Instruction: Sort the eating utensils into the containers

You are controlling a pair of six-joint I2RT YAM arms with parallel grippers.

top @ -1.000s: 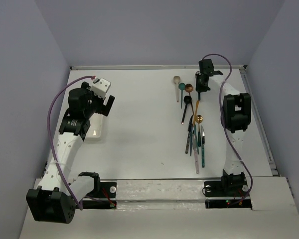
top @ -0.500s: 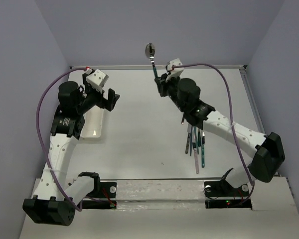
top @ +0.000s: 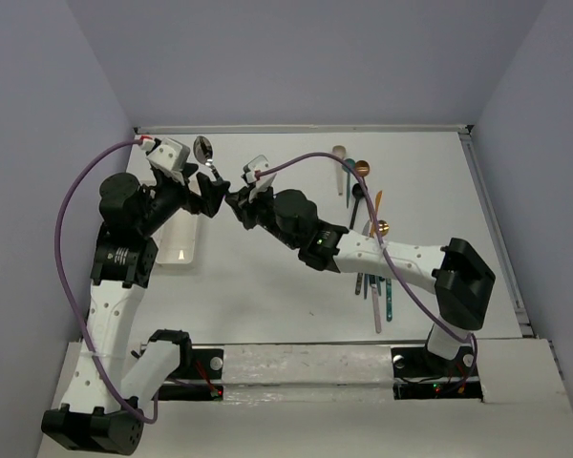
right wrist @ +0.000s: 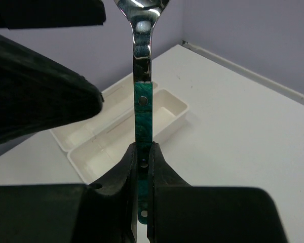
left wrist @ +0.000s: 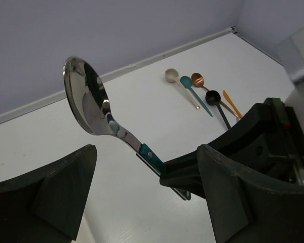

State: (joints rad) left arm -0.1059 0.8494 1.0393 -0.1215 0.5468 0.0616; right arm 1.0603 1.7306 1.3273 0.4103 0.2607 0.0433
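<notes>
Two white trays [right wrist: 164,109], one spoon [left wrist: 86,96] aloft, roughly ten utensils [top: 374,267] lying loose.

Right gripper [right wrist: 143,154] pinched tight on the teal-handled spoon [right wrist: 142,109], low on the handle. The spoon stands upright, its silver bowl cut off at the top edge. Beyond it, two white trays [right wrist: 168,103] lie joined side by side on the white bench [right wrist: 243,136]. A dark blurred mass [right wrist: 35,96] sits left of the spoon, close to the lens.

White table [top: 267,286], matte and flat. Back wall [top: 296,57], left wall [top: 29,143] and right wall [top: 554,143]: plain pale lavender, enclosing three sides. Pale strip [top: 296,128] along far table edge. Lighting even, diffuse.
</notes>
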